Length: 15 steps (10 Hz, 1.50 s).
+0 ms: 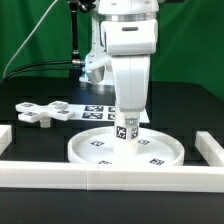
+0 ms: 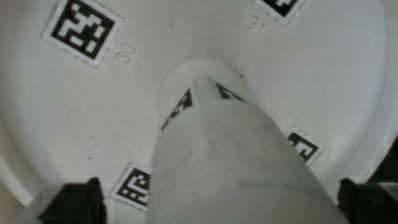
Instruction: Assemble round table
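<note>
Hovering wide open and empty, the two-finger gripper (image 1: 127,118) straddles the short thick white plastic cylinder leg (image 1: 127,131), upright, centred on the large rimmed white disc (image 1: 88,152). Looks light, stiff, slick: pinch its flanks, three and nine o'clock.

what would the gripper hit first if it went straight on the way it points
The gripper points down with open jaws straddling the short thick white plastic cylinder leg, so it would likely meet the leg's top first, with its palm, though depth is unclear.
</note>
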### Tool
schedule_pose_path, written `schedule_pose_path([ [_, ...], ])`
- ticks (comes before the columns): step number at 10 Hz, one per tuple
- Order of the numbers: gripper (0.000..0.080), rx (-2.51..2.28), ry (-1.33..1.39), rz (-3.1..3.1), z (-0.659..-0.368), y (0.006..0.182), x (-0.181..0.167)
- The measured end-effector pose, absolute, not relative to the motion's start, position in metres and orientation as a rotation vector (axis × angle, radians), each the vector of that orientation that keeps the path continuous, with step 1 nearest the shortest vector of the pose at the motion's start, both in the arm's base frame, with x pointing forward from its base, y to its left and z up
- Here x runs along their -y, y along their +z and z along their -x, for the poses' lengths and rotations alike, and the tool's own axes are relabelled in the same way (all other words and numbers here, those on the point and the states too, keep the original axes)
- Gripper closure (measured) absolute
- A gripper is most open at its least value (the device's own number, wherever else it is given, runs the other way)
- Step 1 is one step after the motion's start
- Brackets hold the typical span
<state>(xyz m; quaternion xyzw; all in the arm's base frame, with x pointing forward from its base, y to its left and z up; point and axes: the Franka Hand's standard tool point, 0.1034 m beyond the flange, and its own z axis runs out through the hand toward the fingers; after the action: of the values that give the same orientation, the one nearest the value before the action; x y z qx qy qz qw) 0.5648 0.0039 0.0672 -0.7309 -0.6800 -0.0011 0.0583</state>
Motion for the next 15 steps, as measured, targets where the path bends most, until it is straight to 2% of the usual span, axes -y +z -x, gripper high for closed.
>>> schedule_pose_path([
  [2,0.0182,2.058,-0.004,2.217,-0.5651,0.0669,-0.0014],
  [3,0.0314,2.057,-0.005,2.219,-0.5658,0.0671,-0.0009],
  [4,0.0314,2.056,-0.006,2.22,-0.5658,0.067,-0.0009],
  [5,0.0393,2.056,-0.006,2.22,-0.5658,0.067,-0.0009],
  [8,0.0393,2.024,-0.004,2.249,-0.5659,0.067,-0.001],
  [15,0.0392,1.473,0.023,2.648,-0.5679,0.0686,-0.004],
])
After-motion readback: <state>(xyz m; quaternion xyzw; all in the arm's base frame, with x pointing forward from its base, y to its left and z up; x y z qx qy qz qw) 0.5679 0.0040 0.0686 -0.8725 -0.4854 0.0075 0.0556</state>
